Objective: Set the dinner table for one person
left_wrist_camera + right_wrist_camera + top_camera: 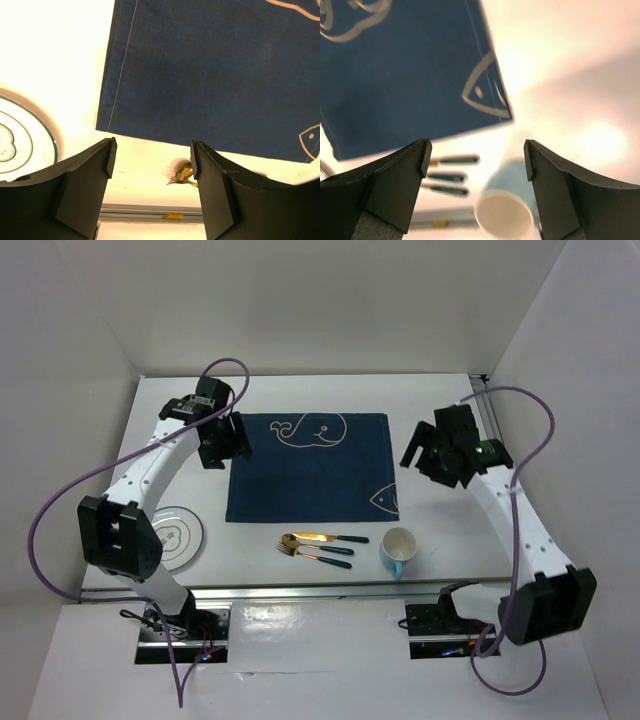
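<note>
The left claw (152, 150) and right claw (477, 150) are both held spread, empty, above the dinner table (300, 395), one by each side edge of the placemat (310, 465). The plate (180, 533), cutlery (320, 545) and cup (398, 550) are found behind the claws, off the placemat, presumably awaiting placing on it

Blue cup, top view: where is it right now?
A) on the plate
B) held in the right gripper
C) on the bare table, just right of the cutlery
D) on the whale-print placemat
C: the blue cup sits on the white table, right of the cutlery and just off the near right corner of the placemat.
</note>
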Controlling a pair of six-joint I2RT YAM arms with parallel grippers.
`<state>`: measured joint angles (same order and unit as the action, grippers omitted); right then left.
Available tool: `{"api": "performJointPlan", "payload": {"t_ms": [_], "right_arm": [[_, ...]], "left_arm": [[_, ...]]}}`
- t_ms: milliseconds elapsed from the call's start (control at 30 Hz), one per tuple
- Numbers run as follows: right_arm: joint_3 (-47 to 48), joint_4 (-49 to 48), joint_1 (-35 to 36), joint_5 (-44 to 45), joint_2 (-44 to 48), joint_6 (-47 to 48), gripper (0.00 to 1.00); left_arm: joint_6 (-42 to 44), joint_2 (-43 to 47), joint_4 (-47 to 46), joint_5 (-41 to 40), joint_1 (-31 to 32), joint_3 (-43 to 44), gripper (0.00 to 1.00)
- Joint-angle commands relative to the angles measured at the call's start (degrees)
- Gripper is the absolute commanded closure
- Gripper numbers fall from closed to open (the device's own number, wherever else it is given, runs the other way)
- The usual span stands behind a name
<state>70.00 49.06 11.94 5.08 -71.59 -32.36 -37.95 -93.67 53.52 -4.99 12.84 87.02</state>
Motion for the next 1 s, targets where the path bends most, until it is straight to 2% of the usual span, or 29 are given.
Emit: {"api": "performJointPlan", "payload": {"t_ms": [0, 133, 333, 467, 967], "right_arm": [[-5.7, 11.6, 0.1, 0.5, 7.2, -5.7, 0.13], [-11.0, 16.7, 0.1, -1.7, 15.5, -11.9, 0.13], [-20.1, 16.7, 0.1, -7.2, 25.6, -15.4, 0.16], [-20.1, 16.7, 0.1, -7.2, 26.2, -15.5, 0.17], [-22.3, 14.8, 0.1, -7.2, 20.8, -15.0, 0.35]], "left_arm": [[-0.6, 3.1, 2.7, -0.5, -0.1, 0.7, 0.22], [0.0, 5.9, 2.7, 0.0, 0.4, 0.7, 0.22], [1.0, 8.2, 3.3, 0.0, 1.0, -0.5, 0.22], [1.6, 9.4, 3.3, 0.0, 1.7, -1.2, 0.22], [1.6, 9.2, 3.3, -0.5, 1.7, -1.7, 0.23]]}}
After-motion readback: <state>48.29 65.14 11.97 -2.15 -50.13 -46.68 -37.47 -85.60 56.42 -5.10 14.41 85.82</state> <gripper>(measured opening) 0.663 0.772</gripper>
